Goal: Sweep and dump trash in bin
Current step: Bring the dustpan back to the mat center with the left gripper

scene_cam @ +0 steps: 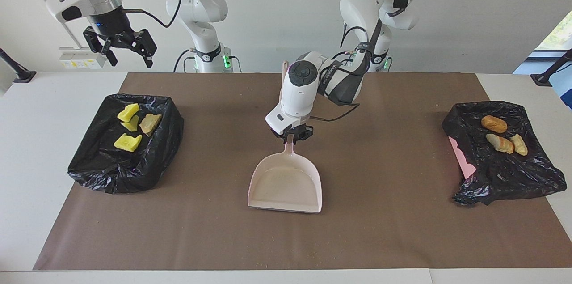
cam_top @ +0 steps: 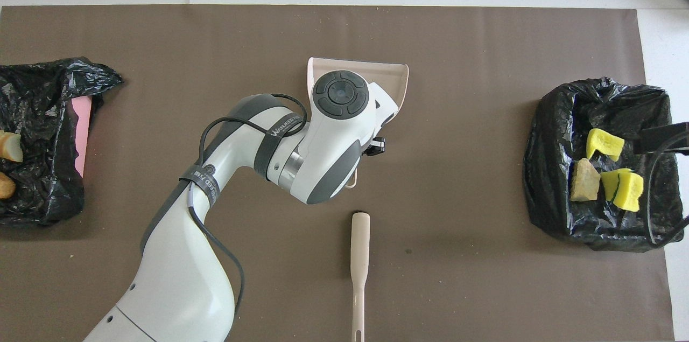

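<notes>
The left claw (scene_cam: 291, 135) pinches the handle of a pale pink dustpan (scene_cam: 286, 184) held mid-counter above a brown mat (scene_cam: 223, 230). The right claw (scene_cam: 120, 47), fingers spread, hangs above a black-lined bin (scene_cam: 111, 172) holding four trash scraps (scene_cam: 128, 142). Three brown scraps (scene_cam: 494, 124) lie in the second bin (scene_cam: 514, 176), at the left arm's end.

Left gripper (scene_cam: 292, 134) clamps the pink dustpan (scene_cam: 286, 185) by its handle at mid-mat.
The pan is held above the brown mat (scene_cam: 223, 230). Trash sits in two black-lined bins (scene_cam: 129, 163) (scene_cam: 505, 172). Right gripper (scene_cam: 119, 47) hangs above the table, fingers spread.
</notes>
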Action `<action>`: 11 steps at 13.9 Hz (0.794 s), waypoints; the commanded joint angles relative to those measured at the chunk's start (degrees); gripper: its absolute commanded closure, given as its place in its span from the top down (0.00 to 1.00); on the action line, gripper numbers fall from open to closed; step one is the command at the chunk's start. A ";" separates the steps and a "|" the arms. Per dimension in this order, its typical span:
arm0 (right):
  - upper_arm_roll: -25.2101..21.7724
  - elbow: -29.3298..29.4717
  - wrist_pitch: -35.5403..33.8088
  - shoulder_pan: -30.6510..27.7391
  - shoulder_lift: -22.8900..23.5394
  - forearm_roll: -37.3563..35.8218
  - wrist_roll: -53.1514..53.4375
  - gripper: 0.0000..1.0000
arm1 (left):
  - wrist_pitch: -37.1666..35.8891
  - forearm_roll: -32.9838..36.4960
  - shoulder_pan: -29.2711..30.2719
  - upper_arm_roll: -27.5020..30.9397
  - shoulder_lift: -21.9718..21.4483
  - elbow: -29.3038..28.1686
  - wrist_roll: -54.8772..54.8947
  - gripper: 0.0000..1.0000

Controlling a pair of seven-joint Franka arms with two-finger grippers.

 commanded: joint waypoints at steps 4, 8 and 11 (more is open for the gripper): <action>0.33 -0.26 -0.70 -0.26 -0.46 1.02 -0.76 1.00 | -0.26 -1.65 -0.21 0.79 -0.72 -1.91 -0.33 0.23; 0.33 -0.26 -0.79 -0.18 -0.46 1.02 -0.85 1.00 | -1.84 -1.47 -0.21 0.96 -1.25 -2.26 -0.51 0.50; 0.33 -0.26 -0.79 -0.09 -0.37 1.02 -0.85 1.00 | -3.50 -0.77 0.05 1.75 -2.91 -2.35 -0.95 0.79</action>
